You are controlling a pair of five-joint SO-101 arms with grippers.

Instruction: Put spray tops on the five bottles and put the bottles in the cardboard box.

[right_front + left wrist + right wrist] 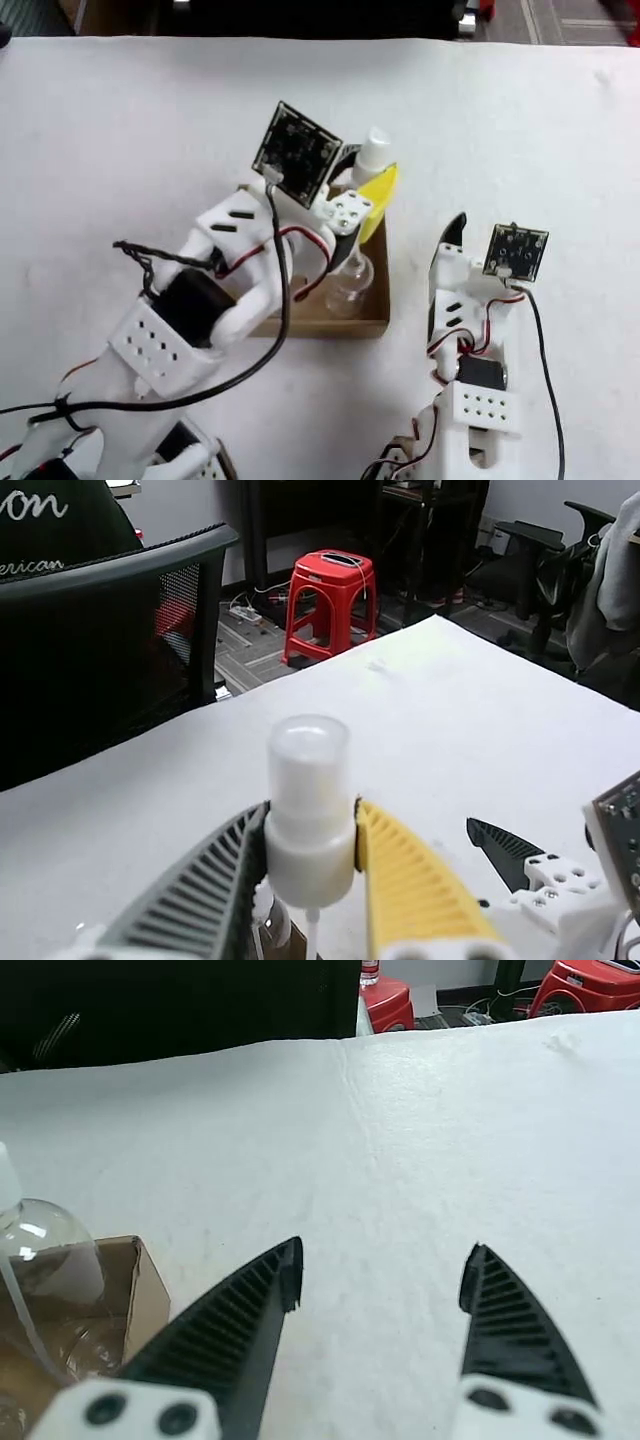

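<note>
My left gripper [368, 170] is shut on a white spray top [377, 148], held over the far side of the cardboard box [320, 322]. In the left wrist view the spray top [308, 820] sits between the grey and yellow fingers [405, 880], its thin dip tube hanging down. A clear bottle [350, 285] without a top stands in the box's right part, below the gripper. My right gripper [450, 240] is to the right of the box, low over the table, and is open and empty [385, 1270]. The bottle [40, 1260] and a box corner [140, 1280] show beside it.
White cloth covers the table [520, 130]. The left arm's body lies across most of the box interior in the high view. A black chair [110, 650] and a red stool [333, 595] stand beyond the table's far edge.
</note>
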